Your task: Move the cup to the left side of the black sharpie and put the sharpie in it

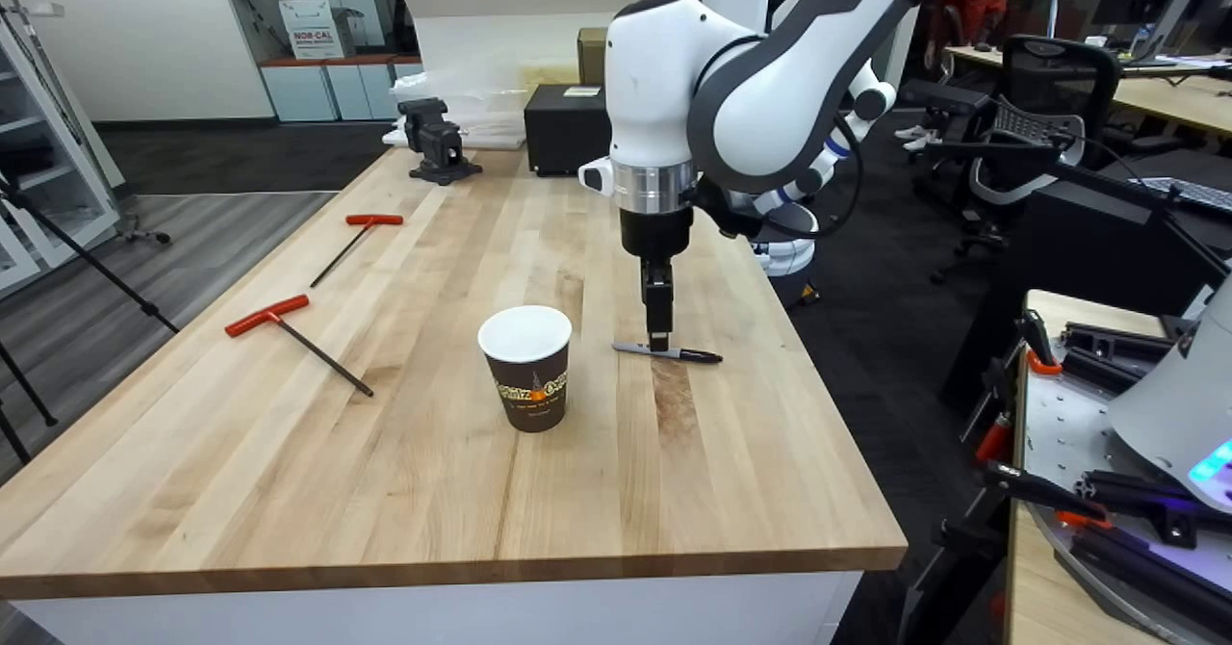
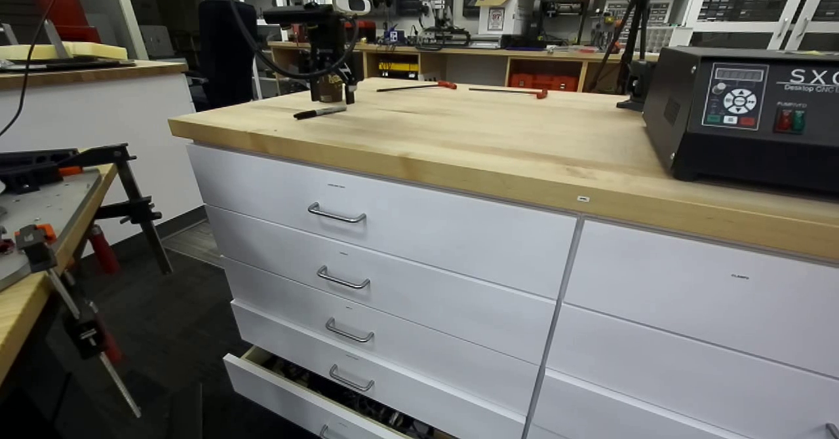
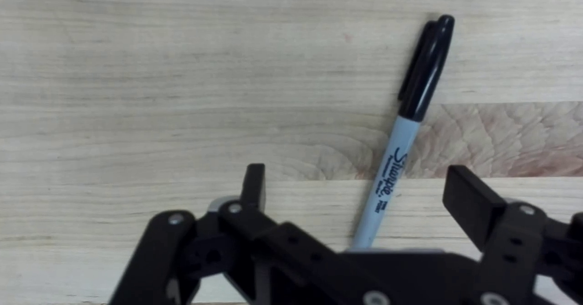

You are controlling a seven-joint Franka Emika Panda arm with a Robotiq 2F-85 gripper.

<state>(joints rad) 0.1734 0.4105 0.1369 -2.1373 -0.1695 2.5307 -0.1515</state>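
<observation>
The black sharpie (image 1: 695,355) lies flat on the wooden table, with a grey barrel and black cap. It also shows in an exterior view (image 2: 321,112) and in the wrist view (image 3: 403,136). My gripper (image 1: 658,345) points straight down over it. In the wrist view my gripper (image 3: 357,182) is open, its fingers apart on either side of the grey barrel, not touching it. The barrel's end is hidden behind the gripper body. The cup (image 1: 527,375), dark brown with a white rim, stands upright left of the sharpie in that exterior view. The cup (image 2: 331,90) is partly hidden behind the gripper elsewhere, and out of the wrist view.
Two red-handled hex tools (image 1: 268,316) (image 1: 373,220) lie on the table (image 1: 433,491) beyond the cup. A small black vise (image 1: 438,141) and a black control box (image 1: 568,130) stand at the far end. The same control box (image 2: 734,118) shows large in an exterior view.
</observation>
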